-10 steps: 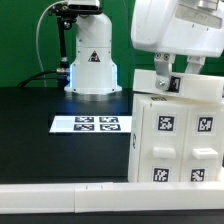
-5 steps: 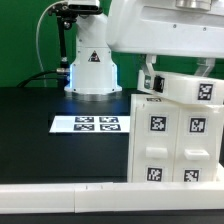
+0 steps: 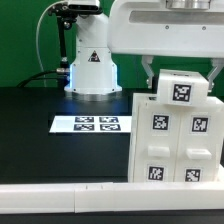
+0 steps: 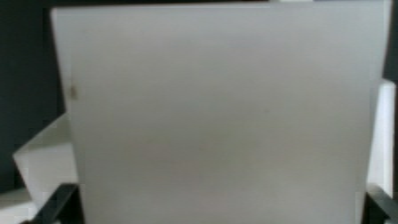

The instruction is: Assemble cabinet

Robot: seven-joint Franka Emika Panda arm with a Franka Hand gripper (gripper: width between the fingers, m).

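Observation:
The white cabinet body (image 3: 172, 150) stands at the exterior view's right, its two-panelled front bearing several square tags. My gripper (image 3: 181, 80) is directly above it, shut on a thick white block (image 3: 183, 93) with more than one tag. The block sits at the top of the body; I cannot tell whether it touches. Dark fingers (image 3: 148, 72) show on both sides of the block. In the wrist view the plain white face of the block (image 4: 222, 110) fills almost the whole frame, with my gripper (image 4: 222, 215) at its edge and a dark finger (image 4: 63, 205) on either side.
The marker board (image 3: 98, 124) lies on the black table left of the cabinet. A long plain white rail (image 3: 60, 200) runs along the front edge. The arm's white base (image 3: 92, 62) stands at the back.
The held block has swung round, its end now facing the camera. It is still centred over the cabinet body. The gripper has turned above it.

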